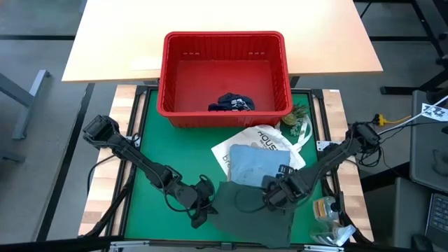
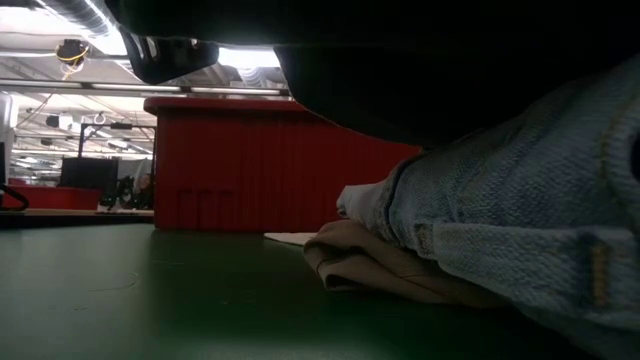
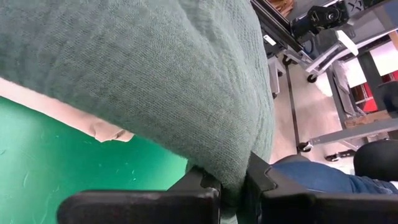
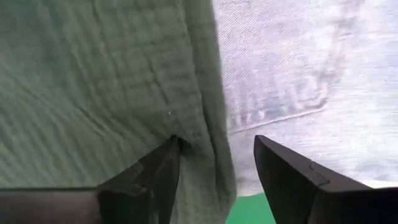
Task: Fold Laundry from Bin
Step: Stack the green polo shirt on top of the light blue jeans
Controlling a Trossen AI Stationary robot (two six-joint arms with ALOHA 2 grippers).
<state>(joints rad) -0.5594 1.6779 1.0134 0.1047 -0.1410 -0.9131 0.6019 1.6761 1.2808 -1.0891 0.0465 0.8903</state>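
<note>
Green garment (image 1: 245,203) sits at the mat's front edge, left gripper (image 3: 233,186) pinching its hem, right gripper (image 4: 214,165) half open at its edge; soft, floppy stuff, so I'd grab corners.

beige garment (image 2: 380,265) mostly under blue jeans (image 2: 520,210)

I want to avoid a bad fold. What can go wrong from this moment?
1. The left gripper is shut on the dark green garment, while the right gripper stands open: the cloth may sag or pull crooked.
2. The green garment overlaps the light blue garment, so dragging it could disturb that one.
</note>
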